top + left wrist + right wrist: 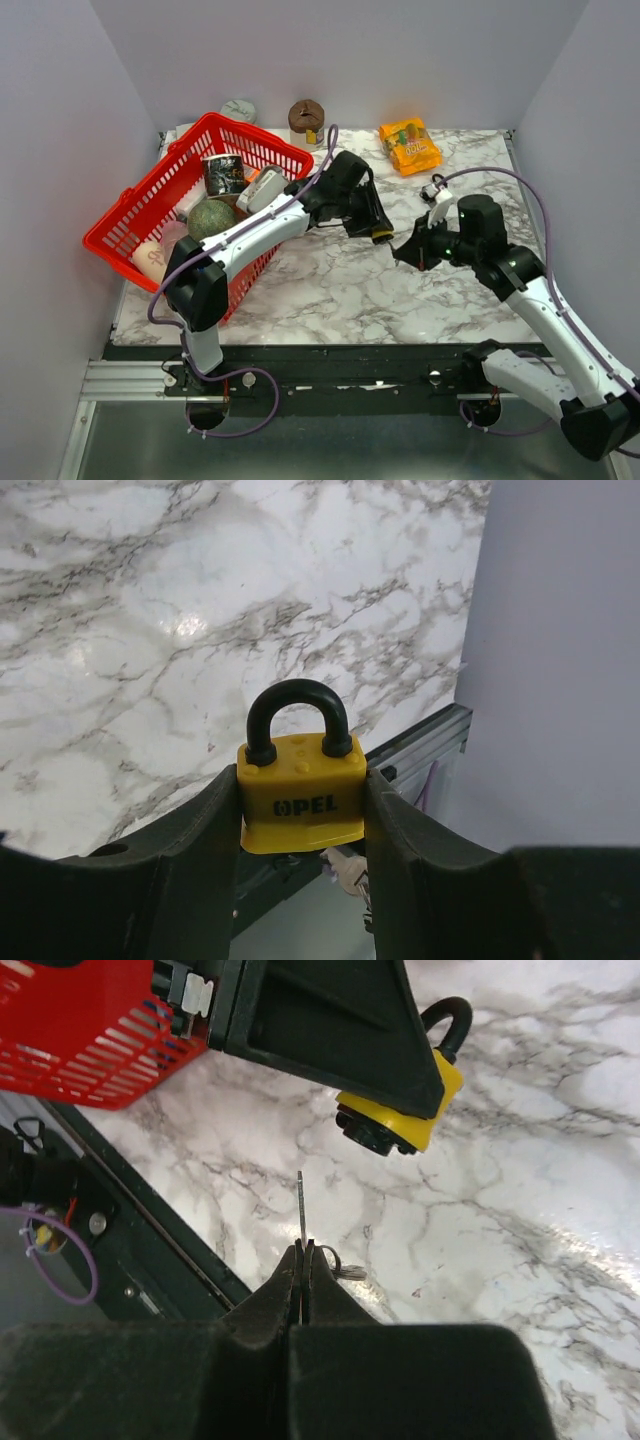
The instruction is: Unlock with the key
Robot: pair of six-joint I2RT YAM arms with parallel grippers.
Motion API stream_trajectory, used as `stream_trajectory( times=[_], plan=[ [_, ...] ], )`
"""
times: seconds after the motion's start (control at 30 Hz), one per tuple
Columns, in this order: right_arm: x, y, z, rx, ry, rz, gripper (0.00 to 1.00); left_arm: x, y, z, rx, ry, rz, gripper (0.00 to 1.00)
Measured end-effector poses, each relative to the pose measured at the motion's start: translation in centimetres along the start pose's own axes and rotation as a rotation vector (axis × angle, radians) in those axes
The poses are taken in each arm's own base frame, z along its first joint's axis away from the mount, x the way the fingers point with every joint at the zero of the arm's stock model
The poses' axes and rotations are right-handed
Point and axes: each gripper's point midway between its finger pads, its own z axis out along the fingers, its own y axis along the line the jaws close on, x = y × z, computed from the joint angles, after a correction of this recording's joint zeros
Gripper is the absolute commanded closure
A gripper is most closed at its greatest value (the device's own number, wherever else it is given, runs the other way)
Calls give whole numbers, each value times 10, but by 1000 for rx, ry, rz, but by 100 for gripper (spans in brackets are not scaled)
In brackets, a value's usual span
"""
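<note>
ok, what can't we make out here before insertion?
- Padlock keyway: in the right wrist view the underside is dark and small; in the left wrist view it faces away.
- Key teeth: in the right wrist view the blade is edge-on and the bow is hidden by the right gripper; in the top view it's too small.
- Basket contents: in the top view, partly behind the left arm.

Left arm (250, 235) stretches to centre, left gripper (378, 228) clamping the padlock (300, 795); right gripper (303, 1250) faces it (jaws pinched tight) on the key (301, 1205).
</note>
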Motion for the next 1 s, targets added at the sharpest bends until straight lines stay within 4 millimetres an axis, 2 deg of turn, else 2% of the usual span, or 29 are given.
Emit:
stream_trajectory(
  times=[0.17,0.27,0.6,1.0],
  plan=[
    [8,-3,12,27,46,27,99,15,27,8,-49,52,-25,100],
    [9,-7,13,50,48,35,99,18,34,9,-62,62,-30,100],
    [14,-10,19,61,75,39,99,18,24,-5,-23,50,-20,100],
    [27,-17,27,77,130,4,99,18,24,-6,-21,51,-19,100]
  ],
)
